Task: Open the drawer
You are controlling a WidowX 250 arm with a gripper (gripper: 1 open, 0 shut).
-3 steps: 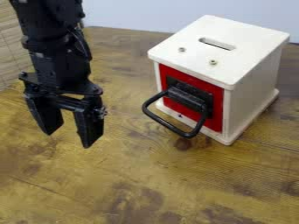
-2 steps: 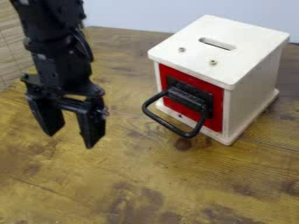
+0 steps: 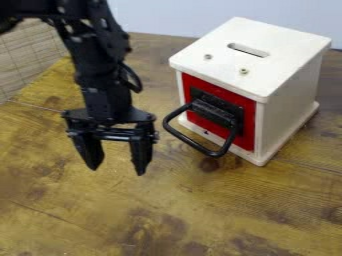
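Observation:
A white box (image 3: 257,70) with a red front stands at the right of the wooden table. Its red drawer (image 3: 213,104) has a black loop handle (image 3: 195,131) that sticks out toward the front left. The drawer front sits flush with the box. My black gripper (image 3: 115,160) hangs open and empty over the table, left of the handle, with its fingertips (image 3: 140,165) pointing down. It is apart from the handle by a short gap.
The wooden table (image 3: 201,215) spreads across the view. A slot (image 3: 247,49) and two small screws mark the box top. A light woven surface (image 3: 27,50) lies at the far left behind my arm.
My gripper has moved to the right, toward the drawer handle, and stays open. The box and drawer have not moved.

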